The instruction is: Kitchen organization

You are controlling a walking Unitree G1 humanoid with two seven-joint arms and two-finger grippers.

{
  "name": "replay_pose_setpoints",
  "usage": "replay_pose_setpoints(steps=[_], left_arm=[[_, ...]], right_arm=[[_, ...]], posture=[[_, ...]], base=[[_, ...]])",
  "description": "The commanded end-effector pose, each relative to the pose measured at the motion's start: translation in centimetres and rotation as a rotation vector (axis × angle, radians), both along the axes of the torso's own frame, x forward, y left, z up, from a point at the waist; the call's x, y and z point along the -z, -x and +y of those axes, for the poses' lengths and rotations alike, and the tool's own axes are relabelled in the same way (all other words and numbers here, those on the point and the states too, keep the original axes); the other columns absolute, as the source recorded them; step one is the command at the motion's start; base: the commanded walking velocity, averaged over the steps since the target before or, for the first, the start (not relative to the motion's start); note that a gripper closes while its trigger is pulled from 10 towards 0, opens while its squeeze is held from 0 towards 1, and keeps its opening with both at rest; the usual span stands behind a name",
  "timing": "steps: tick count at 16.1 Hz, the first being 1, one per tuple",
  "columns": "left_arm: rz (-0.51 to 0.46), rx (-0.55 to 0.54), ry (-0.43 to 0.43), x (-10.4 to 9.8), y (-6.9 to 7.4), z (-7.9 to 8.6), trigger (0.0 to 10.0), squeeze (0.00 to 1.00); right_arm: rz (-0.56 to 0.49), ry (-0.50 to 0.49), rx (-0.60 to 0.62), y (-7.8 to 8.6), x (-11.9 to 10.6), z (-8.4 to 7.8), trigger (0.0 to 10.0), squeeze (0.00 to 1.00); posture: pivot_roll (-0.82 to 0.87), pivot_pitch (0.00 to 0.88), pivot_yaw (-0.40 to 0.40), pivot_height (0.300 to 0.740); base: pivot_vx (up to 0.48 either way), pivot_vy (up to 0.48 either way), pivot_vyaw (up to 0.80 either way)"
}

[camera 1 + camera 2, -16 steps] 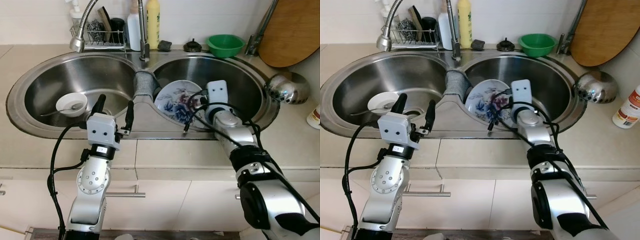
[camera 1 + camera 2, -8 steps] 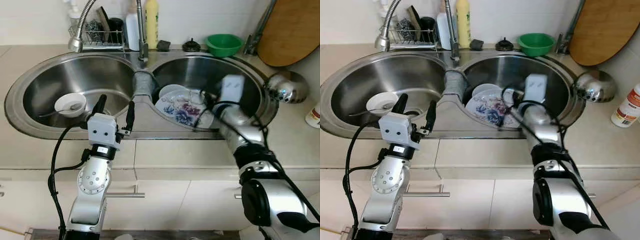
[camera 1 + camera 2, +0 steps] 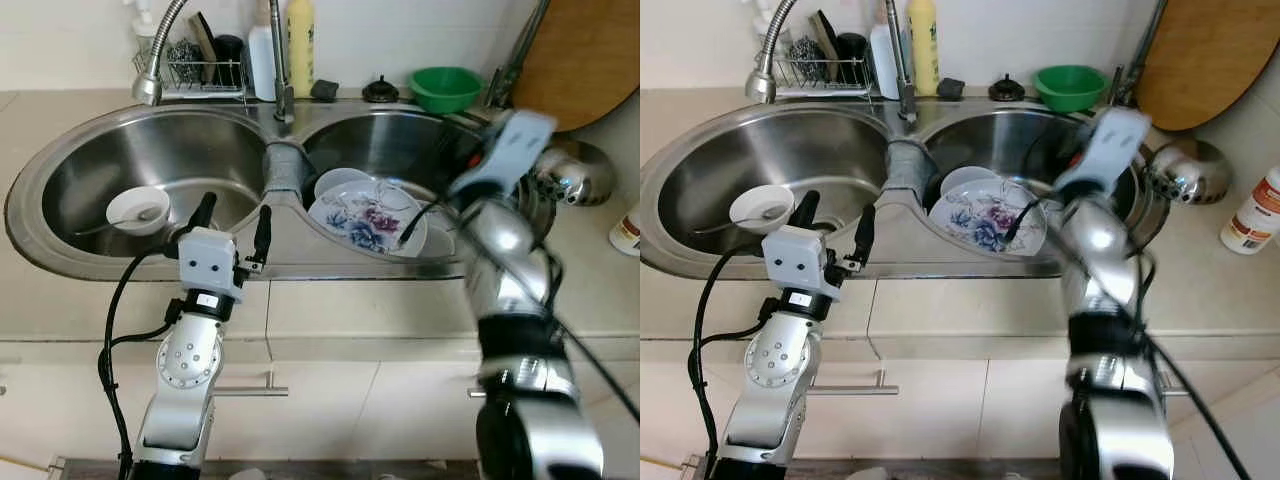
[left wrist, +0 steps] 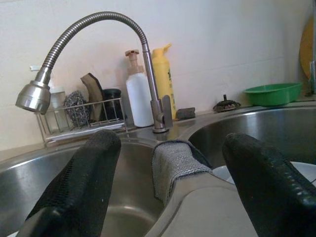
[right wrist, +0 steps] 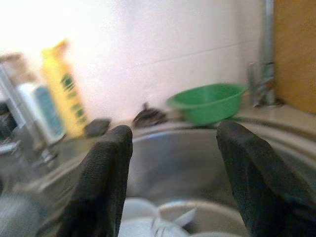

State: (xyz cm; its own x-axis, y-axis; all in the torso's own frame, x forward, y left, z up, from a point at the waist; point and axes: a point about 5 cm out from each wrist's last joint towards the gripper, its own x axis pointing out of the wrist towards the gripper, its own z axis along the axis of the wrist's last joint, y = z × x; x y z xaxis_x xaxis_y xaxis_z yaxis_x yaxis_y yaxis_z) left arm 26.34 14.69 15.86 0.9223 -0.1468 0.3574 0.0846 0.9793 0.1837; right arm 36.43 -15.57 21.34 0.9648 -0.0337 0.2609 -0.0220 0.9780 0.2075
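Note:
A floral plate (image 3: 362, 222) lies tilted in the right basin, resting against a small white dish (image 3: 338, 182) behind it. A white bowl with a spoon (image 3: 137, 208) sits in the left basin. My left gripper (image 3: 235, 208) stands open over the sink's front rim, near the divider, holding nothing. A grey cloth (image 4: 174, 163) drapes over that divider just beyond its fingers. My right arm is blurred and raised above the right side of the right basin. Its gripper (image 5: 173, 132) is open and empty, facing the green bowl (image 5: 207, 101).
A faucet (image 3: 160, 60) arches over the left basin. A wire rack with scrubbers (image 3: 200, 62) and soap bottles (image 3: 300, 45) line the back wall. A wooden cutting board (image 3: 585, 55) and a steel bowl (image 3: 572, 175) stand at the right, with a white bottle (image 3: 1250, 215) beyond.
My right gripper has left the floral plate and swung up and to the right. The plate has dropped lower in the basin, baring the white dish behind. The left arm stays put.

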Motion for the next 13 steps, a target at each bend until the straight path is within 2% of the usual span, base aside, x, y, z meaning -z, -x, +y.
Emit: replay_pose_setpoints(steps=[1, 4, 7, 9, 13], left_arm=[[0.009, -0.004, 0.002, 0.0, 0.0, 0.2, 10.0, 0.00], [0.001, 0.005, 0.007, -0.2, 0.0, 0.0, 10.0, 0.00], [-0.020, 0.005, -0.001, -0.5, 0.0, 0.0, 10.0, 0.00], [-0.046, 0.010, -0.030, -0.8, 0.2, -0.2, 10.0, 0.00], [-0.074, 0.005, -0.044, -1.4, 0.3, 0.0, 10.0, 0.00]], right_arm=[[-0.028, 0.034, -0.034, 0.9, -0.1, 1.1, 10.0, 0.00], [-0.026, 0.070, -0.076, 2.3, 1.0, 2.4, 10.0, 0.00], [-0.077, 0.115, -0.096, 3.3, 0.8, 3.3, 10.0, 0.00], [-0.150, 0.166, -0.114, 3.9, 0.2, 4.1, 10.0, 0.00], [-0.169, 0.195, -0.101, 4.7, 0.5, 4.3, 10.0, 0.00]], posture=[[0.05, 0.039, -0.021, 0.740], [0.06, 0.030, -0.026, 0.740], [0.07, 0.010, -0.032, 0.740], [0.08, 0.008, -0.028, 0.740], [0.08, 0.012, -0.025, 0.740]], base=[[0.000, 0.255, 0.00], [0.000, 0.480, 0.00], [0.000, 0.480, 0.00], [0.000, 0.480, 0.00], [0.000, 0.480, 0.00]])
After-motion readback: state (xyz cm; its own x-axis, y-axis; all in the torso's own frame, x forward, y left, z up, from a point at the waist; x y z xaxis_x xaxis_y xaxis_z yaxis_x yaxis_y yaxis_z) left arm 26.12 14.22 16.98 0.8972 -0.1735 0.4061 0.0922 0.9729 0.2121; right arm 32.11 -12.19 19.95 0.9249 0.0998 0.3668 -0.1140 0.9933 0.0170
